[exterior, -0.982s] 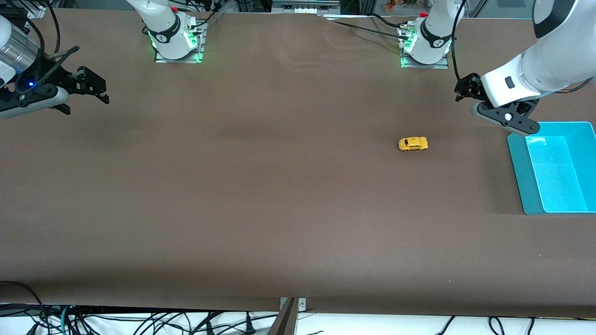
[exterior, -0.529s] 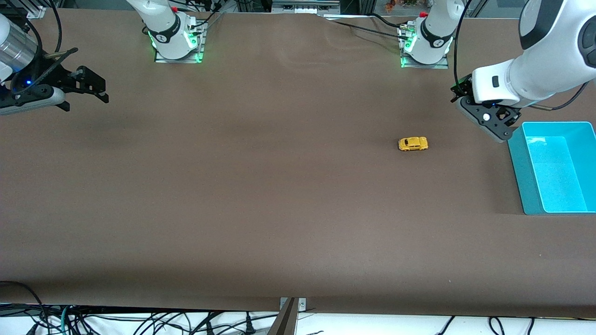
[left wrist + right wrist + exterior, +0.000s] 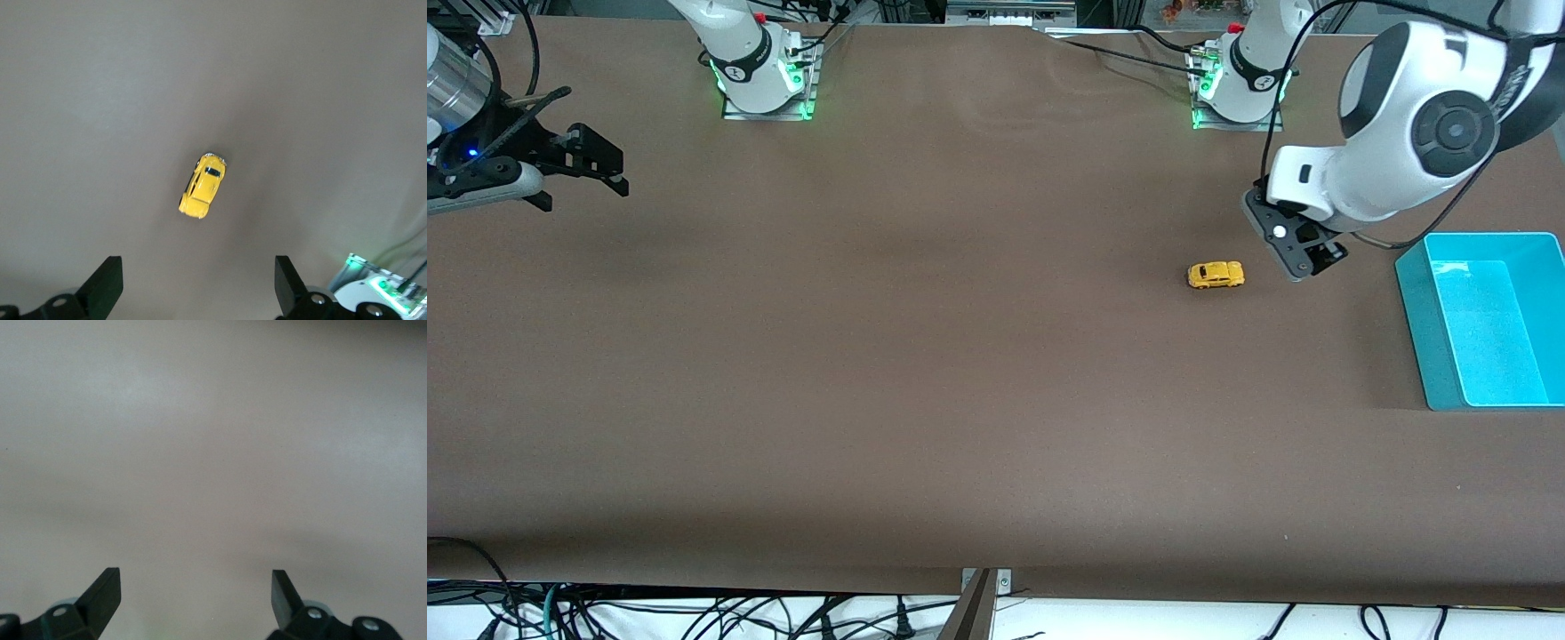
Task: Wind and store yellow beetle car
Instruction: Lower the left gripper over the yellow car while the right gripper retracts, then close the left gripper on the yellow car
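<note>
I am hanging my left gripper (image 3: 1303, 258) in the air over the matte brown table cover (image 3: 925, 373), just beside the yellow beetle car (image 3: 1216, 275), on the side toward the left arm's end of the table. My jaws there are standing wide apart, holding nothing; in the left wrist view my two black, wedge-shaped fingertips (image 3: 107, 288) are framing bare cover, with the car lying between their lines but well clear of both.

The car is a tiny, glossy, bright yellow toy with a rounded, humped body, dark windows and small dark wheels. It is sitting on its wheels on the flat, slightly felt-like cover. Its long axis is running along the length of the table, from one arm's end toward the other. I cannot tell from these views which end is its nose.

Taking the car as my landmark: the shiny turquoise plastic bin (image 3: 1485, 320), rectangular with sloping walls, is sitting well apart from it toward the left arm's end of the table and slightly nearer the front camera. The left arm's base (image 3: 1240, 84), with its green glow, is standing farther from the front camera than the car.

My right gripper (image 3: 596, 173) is waiting in the air far from the car, over the right arm's end of the table, its black fingers (image 3: 100, 593) spread wide and empty.
</note>
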You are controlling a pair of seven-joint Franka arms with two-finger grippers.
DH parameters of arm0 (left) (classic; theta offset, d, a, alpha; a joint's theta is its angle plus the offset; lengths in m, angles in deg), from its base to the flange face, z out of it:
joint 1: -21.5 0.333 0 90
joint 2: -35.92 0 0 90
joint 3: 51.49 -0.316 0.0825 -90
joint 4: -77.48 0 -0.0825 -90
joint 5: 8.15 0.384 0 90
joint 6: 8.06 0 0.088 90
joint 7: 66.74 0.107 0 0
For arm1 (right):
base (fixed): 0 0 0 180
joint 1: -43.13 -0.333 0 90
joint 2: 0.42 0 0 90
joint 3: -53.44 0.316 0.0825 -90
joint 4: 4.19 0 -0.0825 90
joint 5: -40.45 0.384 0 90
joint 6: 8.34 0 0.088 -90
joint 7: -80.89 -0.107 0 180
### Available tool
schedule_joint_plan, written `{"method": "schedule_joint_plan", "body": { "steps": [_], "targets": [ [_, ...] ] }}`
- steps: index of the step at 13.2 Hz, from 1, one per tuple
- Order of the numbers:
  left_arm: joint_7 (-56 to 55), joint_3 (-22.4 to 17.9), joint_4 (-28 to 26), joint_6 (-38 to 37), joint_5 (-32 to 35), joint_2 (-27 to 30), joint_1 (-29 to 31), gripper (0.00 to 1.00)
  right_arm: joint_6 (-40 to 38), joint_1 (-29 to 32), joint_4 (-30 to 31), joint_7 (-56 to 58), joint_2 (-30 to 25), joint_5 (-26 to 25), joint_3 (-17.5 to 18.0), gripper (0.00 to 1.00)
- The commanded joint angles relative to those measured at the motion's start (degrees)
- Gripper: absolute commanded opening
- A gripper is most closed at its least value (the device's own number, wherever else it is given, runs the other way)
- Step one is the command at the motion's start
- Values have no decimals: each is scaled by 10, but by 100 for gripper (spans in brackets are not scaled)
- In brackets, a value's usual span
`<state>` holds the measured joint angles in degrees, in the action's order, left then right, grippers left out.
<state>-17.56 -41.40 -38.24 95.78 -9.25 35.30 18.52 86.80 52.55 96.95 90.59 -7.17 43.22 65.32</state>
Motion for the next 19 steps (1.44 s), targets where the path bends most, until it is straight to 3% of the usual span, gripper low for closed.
{"method": "schedule_joint_plan", "body": {
  "steps": [1,6,9,11,19],
  "targets": [
    [58,12,-100,84,-10,39,5,100,-23,-6,-16,-38,2,-9,-4,100],
    [159,13,-196,238,-7,19,3,100,-23,-4,-16,-60,8,-10,-9,100],
    [241,12,-269,391,-6,-15,5,100,-21,-1,-16,-63,15,-10,-9,100],
    [286,12,-271,415,-6,-37,11,100,-19,0,-19,-63,22,-11,-9,100],
    [290,12,-294,495,-4,-102,12,100,-20,2,-41,-62,25,-10,-30,100]
  ]
}}
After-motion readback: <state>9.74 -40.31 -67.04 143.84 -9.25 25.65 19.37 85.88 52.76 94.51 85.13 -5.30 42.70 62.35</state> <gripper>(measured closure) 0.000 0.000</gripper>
